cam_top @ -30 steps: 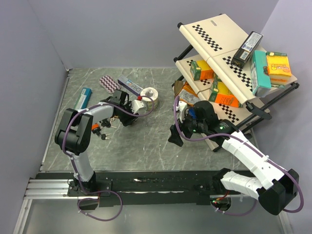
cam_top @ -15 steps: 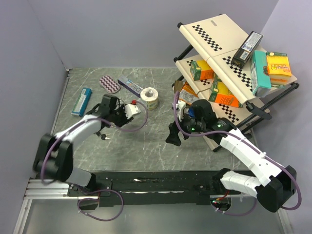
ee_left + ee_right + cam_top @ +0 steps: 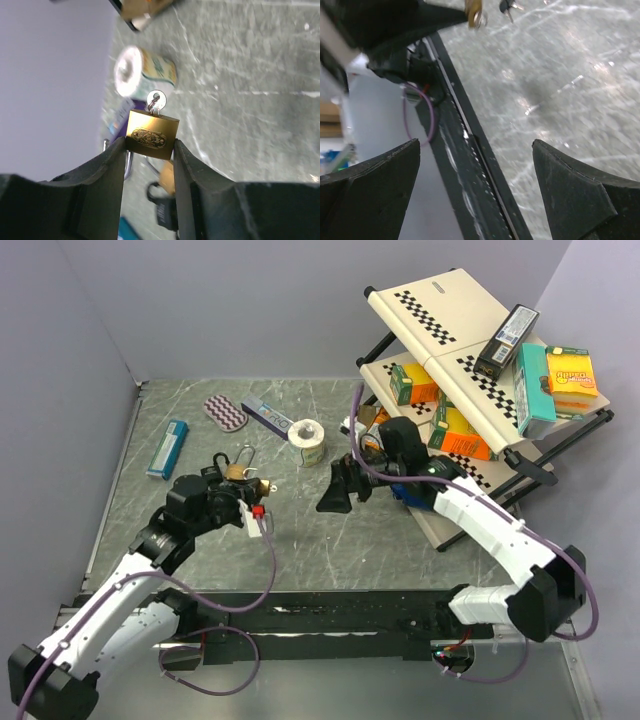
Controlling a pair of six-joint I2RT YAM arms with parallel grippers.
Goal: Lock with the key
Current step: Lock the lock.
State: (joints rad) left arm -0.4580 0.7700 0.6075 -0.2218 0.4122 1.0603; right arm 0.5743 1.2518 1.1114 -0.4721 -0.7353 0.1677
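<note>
My left gripper (image 3: 237,483) is shut on a brass padlock (image 3: 238,471) and holds it above the table. In the left wrist view the padlock (image 3: 151,135) sits clamped between my two fingers (image 3: 102,175), my left gripper (image 3: 149,150) closed on its sides. A silver key head (image 3: 156,100) sticks out of its far end, and part of another padlock's steel shackle (image 3: 129,164) shows by the left finger. My right gripper (image 3: 335,490) is open and empty, to the right of the padlock. In the right wrist view (image 3: 475,150) the padlock (image 3: 474,11) shows at the top edge.
A black padlock (image 3: 165,212) and another brass one (image 3: 169,177) lie on the table under my left gripper. A tape roll (image 3: 308,440), a purple sponge (image 3: 225,412), a blue case (image 3: 167,447) and a small box (image 3: 268,417) lie at the back. A tilted rack (image 3: 470,370) with boxes stands at right.
My left arm has pulled back toward the near left and lifted the brass padlock off the table. My right gripper has moved left and farther back.
</note>
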